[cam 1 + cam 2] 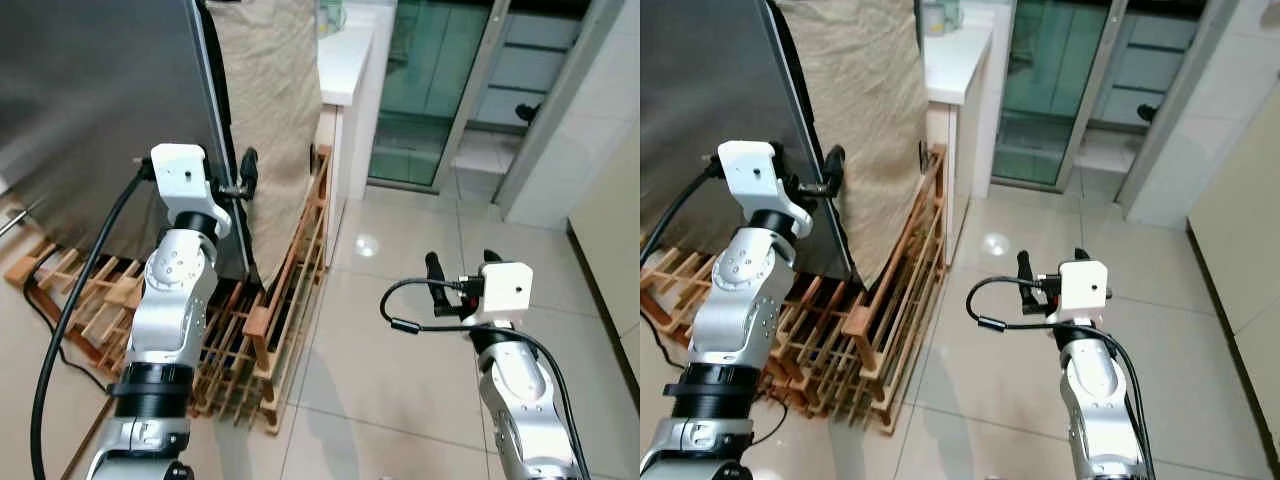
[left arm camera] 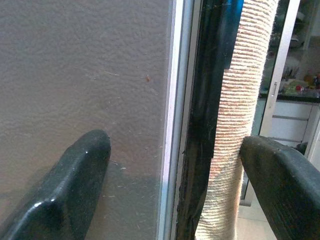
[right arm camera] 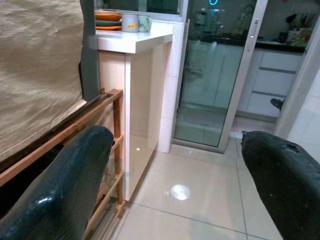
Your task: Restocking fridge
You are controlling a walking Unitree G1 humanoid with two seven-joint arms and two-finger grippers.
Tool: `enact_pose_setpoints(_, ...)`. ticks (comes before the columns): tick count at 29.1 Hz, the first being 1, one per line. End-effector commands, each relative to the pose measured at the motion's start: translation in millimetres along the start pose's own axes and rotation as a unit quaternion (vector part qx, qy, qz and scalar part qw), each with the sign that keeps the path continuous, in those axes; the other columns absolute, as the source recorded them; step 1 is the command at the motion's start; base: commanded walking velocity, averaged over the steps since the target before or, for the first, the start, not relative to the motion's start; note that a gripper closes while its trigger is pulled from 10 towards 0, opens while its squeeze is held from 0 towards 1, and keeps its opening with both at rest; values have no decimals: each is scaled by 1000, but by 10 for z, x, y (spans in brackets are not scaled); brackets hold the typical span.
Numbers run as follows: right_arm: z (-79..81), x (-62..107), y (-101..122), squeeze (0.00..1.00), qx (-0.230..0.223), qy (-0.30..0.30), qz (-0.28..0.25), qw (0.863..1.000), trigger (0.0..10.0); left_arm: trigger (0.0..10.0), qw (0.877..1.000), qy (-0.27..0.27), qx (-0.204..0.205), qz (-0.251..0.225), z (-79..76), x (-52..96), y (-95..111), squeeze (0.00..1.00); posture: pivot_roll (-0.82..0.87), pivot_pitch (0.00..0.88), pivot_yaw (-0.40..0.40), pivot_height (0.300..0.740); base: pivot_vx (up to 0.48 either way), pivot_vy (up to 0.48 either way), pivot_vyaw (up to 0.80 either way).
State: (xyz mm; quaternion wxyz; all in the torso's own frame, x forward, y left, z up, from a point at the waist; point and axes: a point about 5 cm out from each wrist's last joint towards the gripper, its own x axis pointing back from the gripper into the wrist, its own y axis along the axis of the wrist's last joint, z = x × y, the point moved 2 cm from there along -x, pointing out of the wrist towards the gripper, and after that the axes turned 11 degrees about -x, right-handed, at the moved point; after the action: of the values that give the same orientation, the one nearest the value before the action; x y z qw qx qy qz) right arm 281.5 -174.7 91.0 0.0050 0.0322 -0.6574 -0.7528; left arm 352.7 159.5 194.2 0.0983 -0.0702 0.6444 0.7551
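Left pincer (image 1: 243, 180): raised at the edge of the large dark grey fridge door (image 1: 100, 110); fingers spread apart, one on the door's face side and one past its edge, straddling the edge. Contact with the door cannot be confirmed.
Left wrist view: the door's pale metal trim and black seal strip (image 2: 205, 125) run between the two black fingers (image 2: 65, 195).
Right pincer (image 1: 462, 270): held out over the glossy pale tiled floor (image 1: 400, 350), well apart from the fridge; fingers released and wide, nothing between them.
Fridge door: stands at the robot's left, edge toward the camera.
Beige woven cloth (image 1: 275, 110): hangs just behind the door edge.
Slatted wooden rack (image 1: 270, 330): stands on the floor below the door and cloth.
White tabletop (image 3: 135, 40): beyond the cloth; carries an orange plate stack (image 3: 107, 19) and two mugs (image 3: 135, 22).
Green-tinted glass sliding door (image 1: 430, 90): beyond the tabletop.
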Motion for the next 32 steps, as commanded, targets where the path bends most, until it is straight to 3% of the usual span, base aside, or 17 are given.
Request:
enact_pose_setpoints(1, -22, 27, 1, 0, 2, -2, -2, 1000, 10000, 10000, 1000, 7, -2, 28, 40, 10, -101, 0, -123, 0, 7, 740, 0, 0, 0)
enact_pose_setpoints(4, -25, 52, -18, 0, 2, -2, 2, 1000, 10000, 10000, 1000, -6, 3, 30, -15, 74, -119, 0, -124, 0, 7, 740, 0, 0, 0)
enact_pose_setpoints(8, -50, 65, -47, 0, 4, -3, 9, 1000, 10000, 10000, 998, -32, -5, 48, -105, 265, -209, 0, -121, 0, 8, 740, 0, 0, 0)
enact_pose_setpoints(13, -73, 68, -88, 0, 3, -5, 17, 1000, 10000, 10000, 997, -35, -10, 71, -104, 394, -311, 0, -110, 0, 5, 740, 0, 0, 0)
enact_pose_setpoints(22, -39, 46, -109, 0, 2, 1, 20, 1000, 10000, 10000, 998, -29, 1, 57, -105, 298, -207, 0, -106, 0, 3, 740, 0, 0, 0)
enact_pose_setpoints(32, -70, 51, -130, 0, 6, -1, 23, 1000, 10000, 10000, 996, -74, 33, 40, -356, 258, -87, 0, -121, 0, 8, 740, 0, 0, 0)
